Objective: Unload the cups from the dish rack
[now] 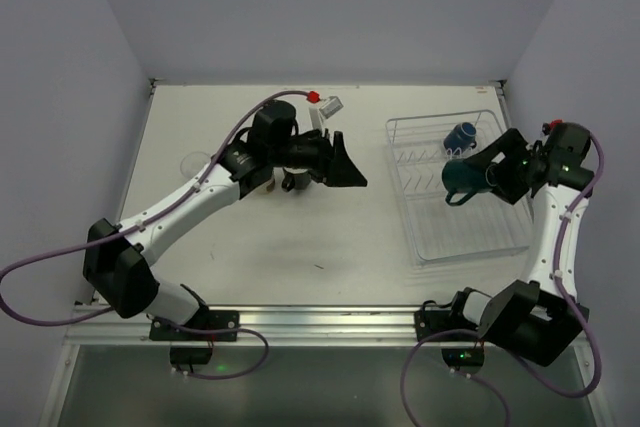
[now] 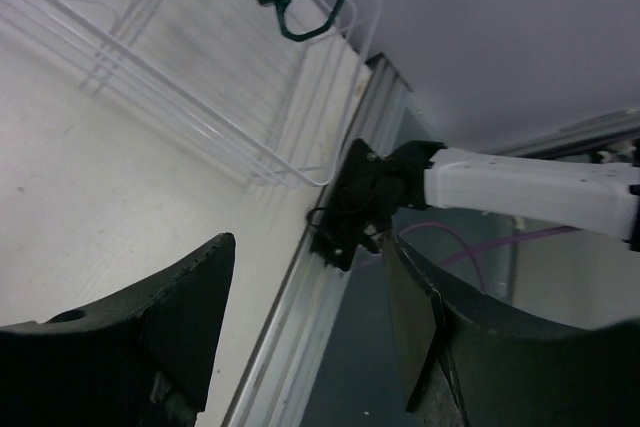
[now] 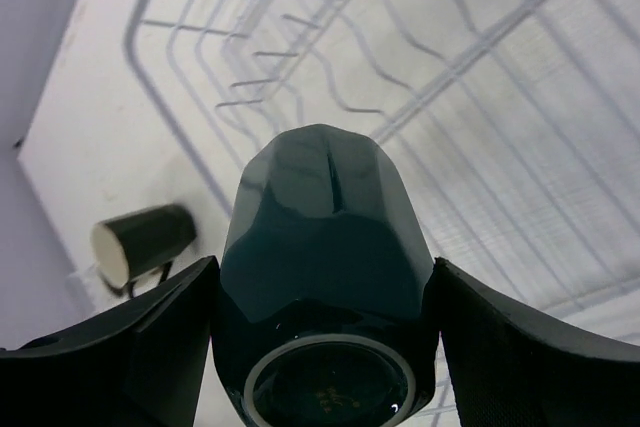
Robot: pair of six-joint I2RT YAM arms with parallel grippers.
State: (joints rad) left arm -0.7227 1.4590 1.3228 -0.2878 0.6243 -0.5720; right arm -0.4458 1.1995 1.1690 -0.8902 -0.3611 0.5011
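Far off to the left of the dish rack [image 1: 470, 237], a clear glass [image 1: 194, 161] sat on the desk [image 1: 300, 237], so faint I could barely make it out. Closer in, but well short of the rack's left side, the left pincer [image 1: 350, 159] hung over the desk with its tips pointing toward the rack. Its jaws stood apart with nothing between them. The left wrist camera showed bare desk, the rack's near corner, a teal mug and part of the right arm through the gap. A small dark thing [image 1: 290, 183] sat just under that arm's wrist, left of the rack. It was probably a cup, but too much of it was hidden to say.

The right wrist camera also picked up a dark grey cup [image 3: 145, 242] with a pale inside.

In the rack itself, a blue mug [image 1: 460, 135] lay in the back part, up near the far rim.

Over the middle of the rack was the dark teal mug [image 1: 462, 179], handle sticking out toward the rack's front side. The right pincer [image 1: 478, 173] had it clamped, one finger on each side of the body. From the overhead view the mug looked to be above the wires, though I couldn't tell for sure whether it was clear of them.
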